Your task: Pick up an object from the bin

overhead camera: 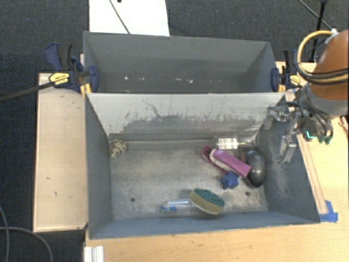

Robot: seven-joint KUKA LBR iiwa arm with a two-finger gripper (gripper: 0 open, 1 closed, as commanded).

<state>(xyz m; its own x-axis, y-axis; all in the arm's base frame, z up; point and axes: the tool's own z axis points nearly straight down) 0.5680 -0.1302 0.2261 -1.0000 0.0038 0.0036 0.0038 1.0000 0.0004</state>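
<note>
Grey metal walls slope down to the floor of the bin (152, 168), and the gripper (287, 145) hangs over the right wall; I cannot tell if its jaws are open or closed. Nearest to it, on the right of the floor, a dark round lump (256, 168) touches a purple tube (232, 161). The lump looks hard and slippery, so the tube, likely light and stiff, seems easier to pinch across its middle.

No readable text, label, brand, number or sign anywhere on bin (180, 64).
</note>
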